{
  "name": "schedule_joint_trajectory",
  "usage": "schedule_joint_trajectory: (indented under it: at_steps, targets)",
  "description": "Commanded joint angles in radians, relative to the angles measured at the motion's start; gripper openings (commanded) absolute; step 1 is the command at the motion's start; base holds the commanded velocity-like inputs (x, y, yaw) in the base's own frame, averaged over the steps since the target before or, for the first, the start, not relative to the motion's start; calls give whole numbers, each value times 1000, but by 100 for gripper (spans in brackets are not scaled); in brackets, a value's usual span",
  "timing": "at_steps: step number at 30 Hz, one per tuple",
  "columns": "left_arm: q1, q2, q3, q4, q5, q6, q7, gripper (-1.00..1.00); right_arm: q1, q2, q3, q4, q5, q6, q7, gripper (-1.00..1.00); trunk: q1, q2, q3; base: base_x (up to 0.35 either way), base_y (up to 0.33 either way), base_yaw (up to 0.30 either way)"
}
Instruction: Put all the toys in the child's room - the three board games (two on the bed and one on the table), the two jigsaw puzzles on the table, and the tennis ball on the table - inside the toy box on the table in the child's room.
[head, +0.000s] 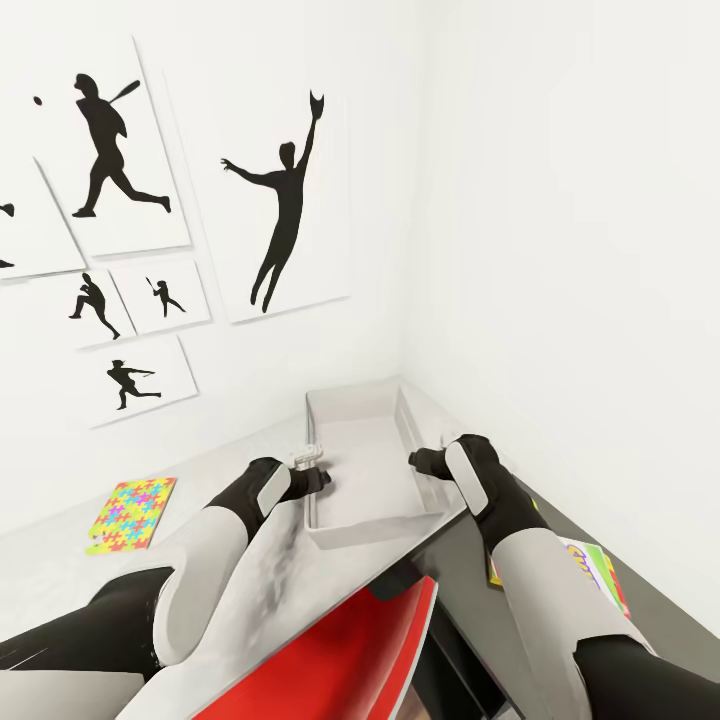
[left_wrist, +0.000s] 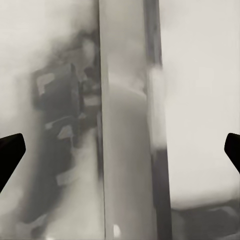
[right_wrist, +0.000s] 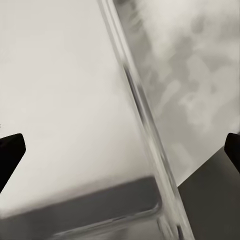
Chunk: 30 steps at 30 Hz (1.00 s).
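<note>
2 grippers, left and right, jaws spread wide, flanking empty toy box; next: clamp both walls, drag toward jigsaw puzzle.

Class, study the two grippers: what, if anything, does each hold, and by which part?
Nothing is held. The left gripper and right gripper stand open at the toy box's two long walls, one wall between each gripper's fingers.
</note>
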Motion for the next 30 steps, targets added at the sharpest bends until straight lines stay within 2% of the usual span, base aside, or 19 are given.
schedule_joint_trajectory:
  at_steps: [1,9,30]
  targets:
    - [-1,0,1,-2,11,6,7,100,-1,0,3,-1,-11,2,-10,100,1,-2,-2,0,0,0]
    - [-1,0,1,-3,11,6,4,100,-1,-11,5,3,-13,3,-10,100,1,-2,-9,0,0,0]
    - [-1,0,1,-5,11,6,2,100,-1,-14,7,75,-12,5,-7,100,1,-2,-38,0,0,0]
